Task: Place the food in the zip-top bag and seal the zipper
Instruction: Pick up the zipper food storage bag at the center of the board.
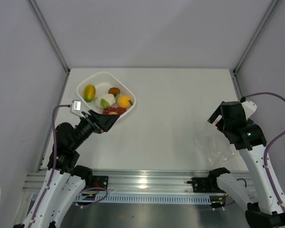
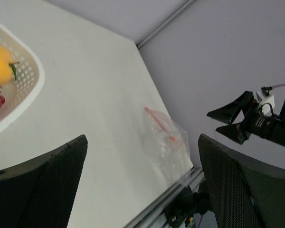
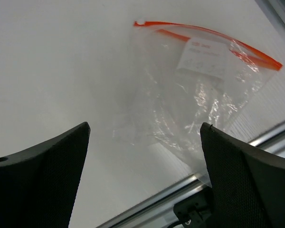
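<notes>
The food lies in a white mesh basket (image 1: 100,74) at the back left: a mango (image 1: 89,92), a brown piece (image 1: 114,91), a white-and-green piece (image 1: 107,100), an orange (image 1: 125,101) and red grapes (image 1: 113,110). My left gripper (image 1: 109,121) hovers open just in front of the basket, holding nothing. The clear zip-top bag (image 3: 194,104) lies flat and empty near the front right table edge, its red-orange zipper (image 3: 204,32) on the far side. Above the bag, my right gripper (image 1: 216,118) stands open and apart from it.
An aluminium rail (image 1: 147,178) runs along the near table edge, and the bag's corner reaches over it. Grey walls with metal posts close in the table on three sides. A white label (image 3: 202,59) shows on the bag.
</notes>
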`<state>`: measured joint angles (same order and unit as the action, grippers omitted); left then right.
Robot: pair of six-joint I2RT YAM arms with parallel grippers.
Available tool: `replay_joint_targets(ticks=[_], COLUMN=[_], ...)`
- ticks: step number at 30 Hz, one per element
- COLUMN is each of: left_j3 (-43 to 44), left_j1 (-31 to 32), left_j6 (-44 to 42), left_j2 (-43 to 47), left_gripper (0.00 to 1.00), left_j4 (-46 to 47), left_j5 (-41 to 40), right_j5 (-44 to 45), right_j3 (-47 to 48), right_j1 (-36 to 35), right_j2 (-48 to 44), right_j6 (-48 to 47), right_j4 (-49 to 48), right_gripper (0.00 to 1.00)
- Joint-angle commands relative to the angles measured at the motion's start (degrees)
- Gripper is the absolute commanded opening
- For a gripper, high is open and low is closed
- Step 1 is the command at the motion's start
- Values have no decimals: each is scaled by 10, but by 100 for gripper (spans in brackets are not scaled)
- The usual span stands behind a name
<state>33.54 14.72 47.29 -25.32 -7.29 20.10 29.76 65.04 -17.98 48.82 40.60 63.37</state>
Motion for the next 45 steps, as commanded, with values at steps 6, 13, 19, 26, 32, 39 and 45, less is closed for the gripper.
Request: replay_joint_targets(ticks=[6,13,19,26,32,39,45], left_j3=[37,103,120,128,137,131,124], left_j1=[-5,-6,-6,-6,-5,-6,-5], left_j6=[-14,-69,-100,-101,-104,-106,-105], left_j2=[-20,-46,-38,-38,-54,-77,-102], left_gripper=[99,100,99,98,98,96,89], left_j4=[-75,-162,-185,-191,-192,-180,-151], left_j5=[67,47,40,42,47,47,88], right_j5=[-136,-217,-358,-469,-452,-429,-450], right_j3=[-68,-139,-230,-157,20,-15,-184], right_j1=[153,153,129,66,36,122,203], right_j2=[31,41,61,240,351,249,150], right_j6=[-76,-46,-4,69,38,-18,-19], right_j4=[-14,-77,-224,-442,-398,-324,-350], right_gripper=[99,99,98,97,98,99,92])
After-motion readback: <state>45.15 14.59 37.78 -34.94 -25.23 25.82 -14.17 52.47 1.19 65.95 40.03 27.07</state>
